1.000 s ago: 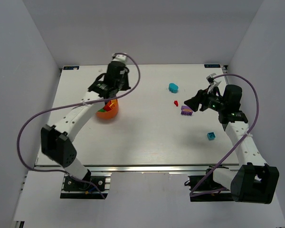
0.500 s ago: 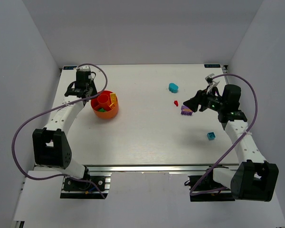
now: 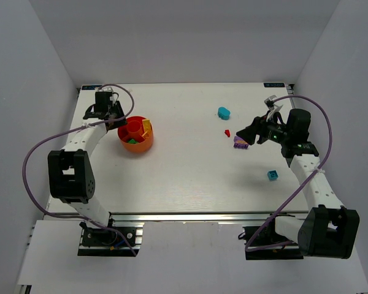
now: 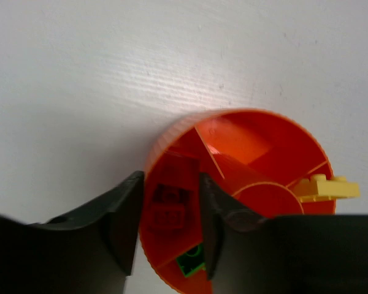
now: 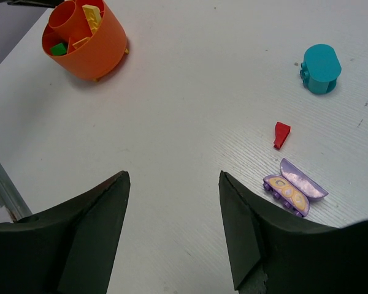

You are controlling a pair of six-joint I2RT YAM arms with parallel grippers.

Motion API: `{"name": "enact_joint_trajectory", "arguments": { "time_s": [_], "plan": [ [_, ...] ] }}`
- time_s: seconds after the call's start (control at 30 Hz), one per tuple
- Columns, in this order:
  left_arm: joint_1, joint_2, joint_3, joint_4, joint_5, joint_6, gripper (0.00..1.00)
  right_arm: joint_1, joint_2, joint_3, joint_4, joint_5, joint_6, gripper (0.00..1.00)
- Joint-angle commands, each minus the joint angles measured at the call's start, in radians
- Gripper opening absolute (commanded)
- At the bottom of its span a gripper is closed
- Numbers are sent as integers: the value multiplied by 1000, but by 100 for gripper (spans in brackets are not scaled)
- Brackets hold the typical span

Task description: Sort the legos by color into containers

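Observation:
The orange-red bowl [image 3: 142, 146] stands at the table's left. It holds a red brick [image 4: 168, 205], a green brick [image 4: 190, 263] and a yellow piece [image 4: 328, 187]. My left gripper [image 3: 115, 120] straddles the bowl's left wall [image 4: 162, 153], one finger outside and one inside, jaws apart. My right gripper [image 3: 248, 133] is open and empty above the table, beside a purple piece [image 3: 240, 142]. A small red piece [image 3: 227, 132], a cyan piece [image 3: 224, 113] and a blue brick [image 3: 273, 175] lie loose on the right.
In the right wrist view the bowl [image 5: 104, 52] is far left, the cyan piece [image 5: 321, 68], red piece [image 5: 281, 135] and purple piece [image 5: 292, 191] are on the right. White walls enclose the table on three sides.
My left arm has swung from over the bowl to its left side, and its gripper now sits at the bowl's left wall. The right arm has not moved.

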Motion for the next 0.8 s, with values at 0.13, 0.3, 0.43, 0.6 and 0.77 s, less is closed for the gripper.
{"name": "enact_joint_trajectory", "arguments": {
  "time_s": [0.13,0.3,0.43,0.6,0.77],
  "plan": [
    [17,-29,55,23,23,-5,59,0,6,-16,19,-32,-17,67],
    [26,-85,87,13,53,-25,55,6,9,0,-16,-37,-112,62],
    [26,-249,30,42,150,-82,22,45,85,77,-82,92,-212,31],
    [26,-579,-300,280,548,-125,29,105,358,342,-252,311,-326,48],
    [17,-733,-418,227,627,-41,73,187,606,510,-322,476,-362,74]
  ]
}}
